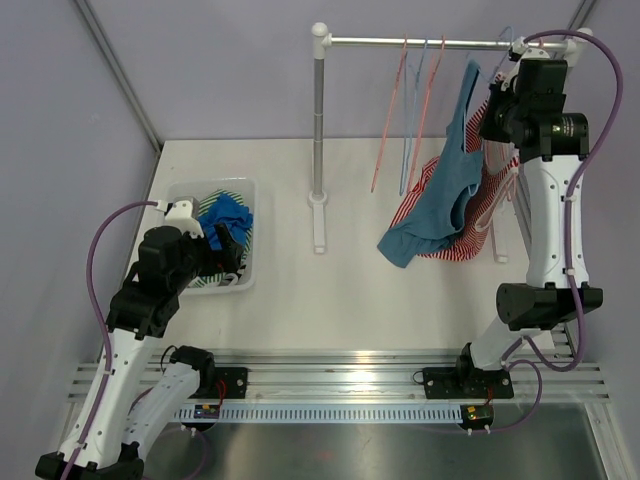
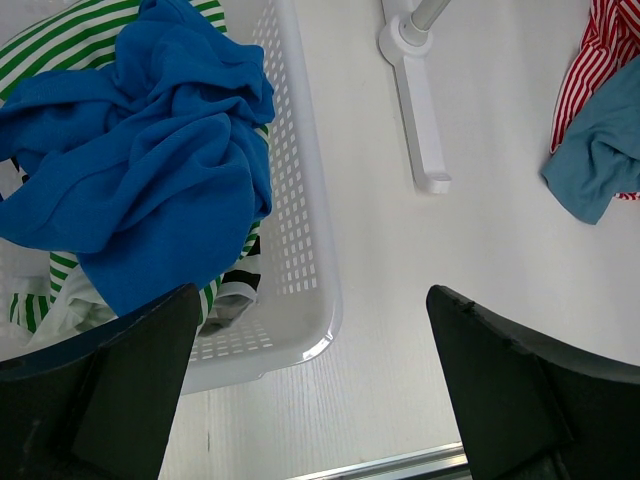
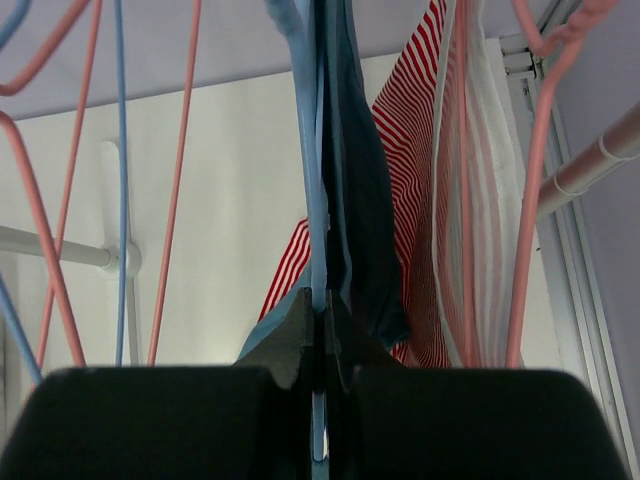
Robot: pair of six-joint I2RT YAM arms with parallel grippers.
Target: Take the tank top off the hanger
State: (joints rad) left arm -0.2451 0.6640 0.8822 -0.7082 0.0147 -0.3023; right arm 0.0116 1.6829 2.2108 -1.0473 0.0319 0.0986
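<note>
A teal tank top (image 1: 452,190) hangs from a light blue hanger (image 1: 507,42) at the right end of the rail (image 1: 420,42), its lower part draped down to the table. My right gripper (image 1: 497,95) is up at the hanger's shoulder. In the right wrist view the gripper (image 3: 322,305) is shut on the thin blue hanger bar (image 3: 318,200), with the dark teal tank top (image 3: 358,200) pressed against its right side. My left gripper (image 2: 320,390) is open and empty, well above the near right corner of the basket (image 2: 300,200).
A red-and-white striped garment (image 1: 482,215) hangs behind the tank top. Bare pink (image 1: 388,130) and blue (image 1: 412,120) hangers hang mid-rail. The rack's post (image 1: 319,130) stands at the table's centre. The white basket (image 1: 250,240) holds a bright blue garment (image 2: 150,150) over green-striped cloth.
</note>
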